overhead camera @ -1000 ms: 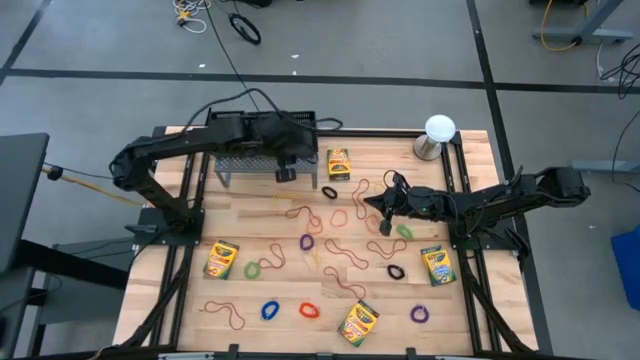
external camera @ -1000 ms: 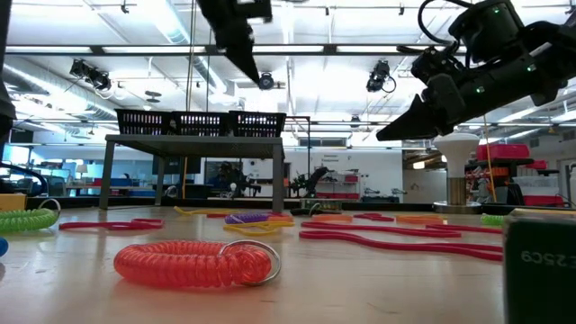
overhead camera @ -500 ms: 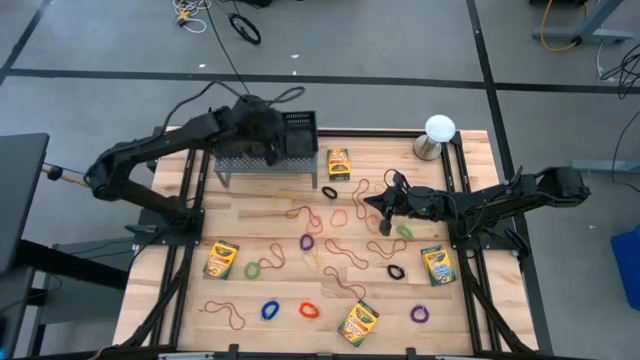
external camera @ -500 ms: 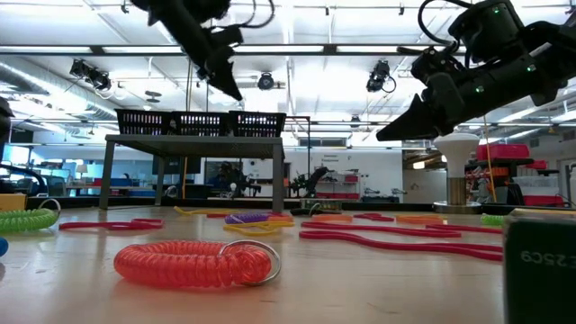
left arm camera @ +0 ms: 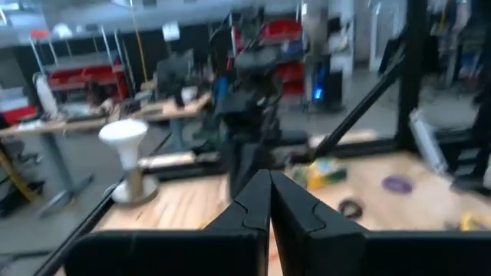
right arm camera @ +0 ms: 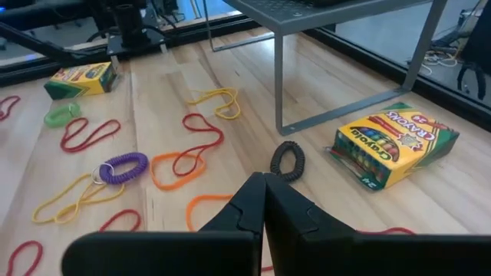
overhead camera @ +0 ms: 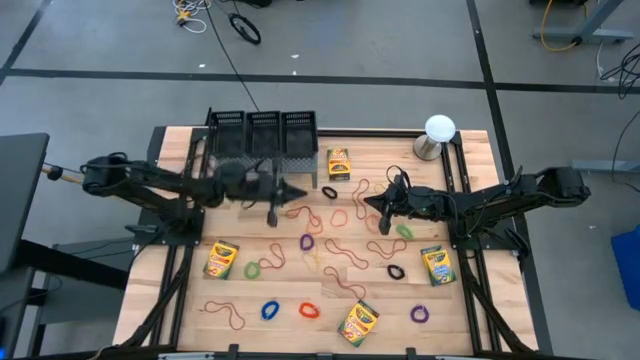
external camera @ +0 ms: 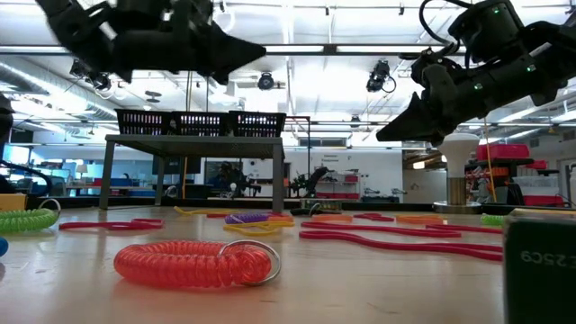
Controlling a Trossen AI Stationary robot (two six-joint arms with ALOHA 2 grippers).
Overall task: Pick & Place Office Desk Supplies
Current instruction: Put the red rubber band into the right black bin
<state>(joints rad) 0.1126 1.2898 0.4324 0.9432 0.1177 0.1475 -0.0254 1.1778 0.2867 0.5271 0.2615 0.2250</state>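
Left end effector [overhead camera: 297, 192], fingers together and empty, hangs over the wooden desk [overhead camera: 250, 225] upper-left of centre; right end effector [overhead camera: 368, 203] likewise together, right of centre.

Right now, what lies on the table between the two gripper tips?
In the high view, a black coil loop and an orange band loop lie between the left gripper and right gripper.

The left claw [overhead camera: 285, 192] shows motion-blurred in the high view beside the black wire rack [overhead camera: 263, 133]. In the low view, a dark box [external camera: 540, 265] is cut off at the corner.
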